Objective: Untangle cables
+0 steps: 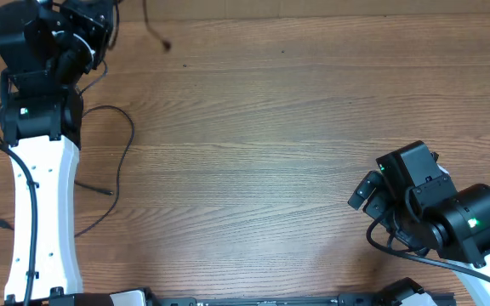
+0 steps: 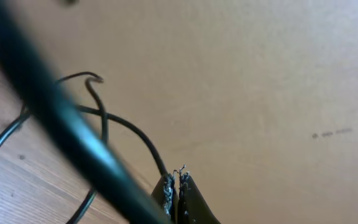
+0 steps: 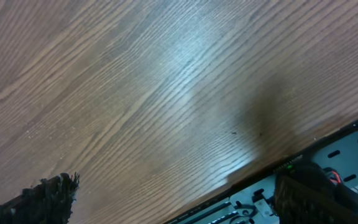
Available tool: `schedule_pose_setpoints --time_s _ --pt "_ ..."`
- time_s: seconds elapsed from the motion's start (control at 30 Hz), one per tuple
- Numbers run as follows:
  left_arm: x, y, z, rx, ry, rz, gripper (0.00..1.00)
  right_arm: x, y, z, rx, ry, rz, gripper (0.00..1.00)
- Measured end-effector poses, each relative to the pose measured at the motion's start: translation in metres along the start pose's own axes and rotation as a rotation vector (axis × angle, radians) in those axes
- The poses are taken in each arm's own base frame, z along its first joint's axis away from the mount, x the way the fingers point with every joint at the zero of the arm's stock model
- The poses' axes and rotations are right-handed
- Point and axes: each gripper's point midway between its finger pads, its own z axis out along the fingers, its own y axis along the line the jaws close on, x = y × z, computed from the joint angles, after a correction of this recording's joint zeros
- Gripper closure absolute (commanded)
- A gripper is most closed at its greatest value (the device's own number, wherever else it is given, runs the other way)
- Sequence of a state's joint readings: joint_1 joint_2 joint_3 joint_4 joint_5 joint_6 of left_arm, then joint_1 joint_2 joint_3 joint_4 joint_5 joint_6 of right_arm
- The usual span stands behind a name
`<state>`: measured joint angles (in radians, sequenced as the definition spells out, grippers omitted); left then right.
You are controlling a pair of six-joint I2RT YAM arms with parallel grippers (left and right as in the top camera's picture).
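Thin black cables (image 1: 124, 140) lie loose on the wooden table around my left arm, one plug end at the left (image 1: 109, 192) and another small end near the left edge (image 1: 1, 223). Another cable end (image 1: 165, 44) dangles at the top. My left gripper (image 1: 99, 17) is raised at the far left corner. In the left wrist view its jaws (image 2: 178, 180) are shut, with a thin cable (image 2: 129, 127) running out of them into a loop. My right gripper (image 1: 366, 194) sits low at the right, open and empty over bare wood (image 3: 179, 199).
The wooden table (image 1: 270, 127) fills the overhead view. A black and metal rail (image 3: 328, 162) runs along its front edge by the right gripper. A thick blurred black cord (image 2: 55, 118) crosses the left wrist view close to the camera.
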<state>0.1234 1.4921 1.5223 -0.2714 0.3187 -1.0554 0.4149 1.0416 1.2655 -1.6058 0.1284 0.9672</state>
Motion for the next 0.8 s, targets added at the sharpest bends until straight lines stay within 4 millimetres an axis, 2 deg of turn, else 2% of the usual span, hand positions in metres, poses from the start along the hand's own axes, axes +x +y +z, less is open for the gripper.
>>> schedule_pose_setpoints --time_s 0.1,0.2,0.47,0.5,0.53,0.57,0.6,0.67,0.8 --pt "0.006 0.017 0.007 -0.086 -0.022 -0.003 0.96 -0.001 0.002 0.0 -0.009 -0.005 0.001 0.0" --pt "0.013 0.041 0.026 -0.171 -0.038 -0.002 0.96 -0.001 0.002 0.0 -0.01 -0.005 0.001 0.0" --pt "0.065 0.136 0.111 -0.358 0.046 0.0 0.95 -0.001 0.002 0.0 -0.01 -0.005 0.001 0.0" --pt "0.072 0.147 0.12 -0.372 0.062 -0.001 0.91 -0.001 0.002 0.0 -0.01 -0.005 0.001 0.0" --pt "0.079 0.159 0.127 -0.388 0.078 -0.002 0.78 -0.001 0.002 0.0 -0.01 -0.005 0.001 0.0" --pt "0.087 0.171 0.133 -0.408 0.097 -0.005 0.54 -0.001 0.002 0.0 -0.01 -0.005 0.001 0.0" --pt "0.095 0.184 0.139 -0.431 0.116 -0.009 0.0 -0.001 0.003 0.0 -0.01 -0.006 0.001 0.0" --pt "0.111 0.209 0.147 -0.475 0.161 -0.015 0.0 -0.001 0.003 0.0 -0.011 -0.006 0.001 0.0" --pt "0.136 0.24 0.149 -0.542 0.243 -0.04 0.0 -0.002 0.004 0.0 -0.017 -0.01 0.002 0.0"
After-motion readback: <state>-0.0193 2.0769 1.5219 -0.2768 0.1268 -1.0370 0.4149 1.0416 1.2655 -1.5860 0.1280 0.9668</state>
